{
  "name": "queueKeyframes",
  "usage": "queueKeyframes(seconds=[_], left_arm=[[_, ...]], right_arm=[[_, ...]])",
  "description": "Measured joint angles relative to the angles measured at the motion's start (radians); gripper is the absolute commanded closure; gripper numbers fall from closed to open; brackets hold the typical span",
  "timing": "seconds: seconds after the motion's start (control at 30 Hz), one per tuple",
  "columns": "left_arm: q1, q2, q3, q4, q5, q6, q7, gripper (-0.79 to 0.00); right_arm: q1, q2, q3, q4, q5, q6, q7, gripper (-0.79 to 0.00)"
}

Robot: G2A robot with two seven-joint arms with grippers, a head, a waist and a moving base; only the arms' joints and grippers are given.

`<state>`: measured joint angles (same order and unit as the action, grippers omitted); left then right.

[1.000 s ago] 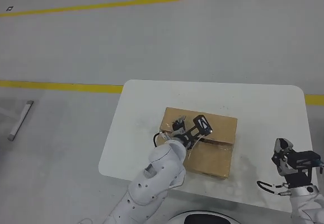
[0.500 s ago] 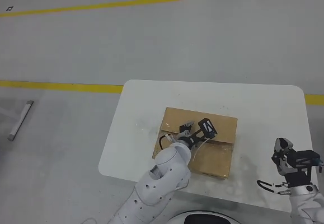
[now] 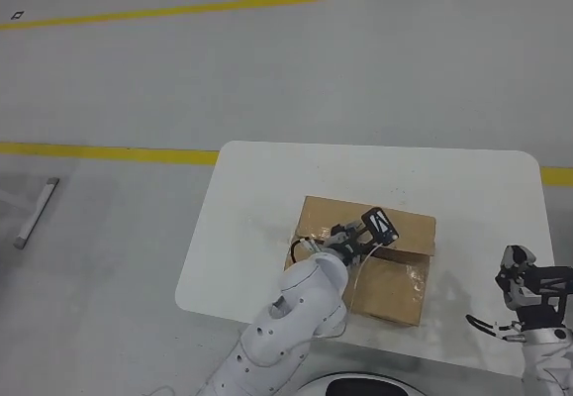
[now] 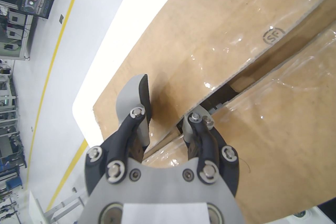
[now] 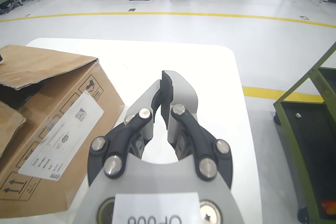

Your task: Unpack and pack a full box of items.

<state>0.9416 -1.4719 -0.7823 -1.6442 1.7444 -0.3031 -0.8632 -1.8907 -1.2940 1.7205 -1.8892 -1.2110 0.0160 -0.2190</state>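
A brown cardboard box lies on the white table, its top flaps split along a taped seam. My left gripper rests on the box top, open. In the left wrist view the left gripper has one finger on top of the far flap and the other tucked into the seam under that flap's edge. In the right wrist view the box shows the flap slightly lifted. My right gripper hovers shut and empty over the table's right front corner, to the right of the box; its fingertips meet in the right wrist view.
A white shipping label covers the box side facing the right gripper. A green cart stands off the table's right edge. Bare table lies beyond and to the left of the box.
The box has slid to the right with the left gripper on its top seam. The right gripper has moved to the right.
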Motion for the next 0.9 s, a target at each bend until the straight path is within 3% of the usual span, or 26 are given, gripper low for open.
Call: queueKeyframes(seconds=[0.07,0.1,0.13,0.33,0.5,0.9], left_arm=[[0.002,-0.006,0.000,-0.020,-0.032,0.009,-0.026,0.000],[0.001,-0.008,0.002,-0.029,-0.043,0.009,-0.035,-0.160],[-0.001,-0.010,0.004,-0.036,-0.048,0.007,-0.044,-0.782],[-0.045,-0.022,0.009,-0.031,-0.020,0.007,-0.021,-0.785],[-0.145,-0.042,0.013,0.035,0.017,0.026,0.045,-0.785],[-0.415,-0.127,0.080,0.382,-0.001,0.085,0.132,-0.785]], right_arm=[[-0.003,0.000,0.013,0.001,0.010,-0.001,-0.002,0.000],[-0.004,0.000,0.018,0.001,0.013,-0.002,-0.003,0.000],[-0.006,0.000,0.022,0.001,0.015,-0.003,-0.004,0.000],[-0.017,-0.002,0.042,-0.007,0.034,-0.008,-0.010,0.000],[-0.027,-0.004,0.048,-0.020,0.038,-0.012,-0.014,0.000],[-0.049,-0.009,0.039,-0.036,0.019,-0.014,-0.024,0.000]])
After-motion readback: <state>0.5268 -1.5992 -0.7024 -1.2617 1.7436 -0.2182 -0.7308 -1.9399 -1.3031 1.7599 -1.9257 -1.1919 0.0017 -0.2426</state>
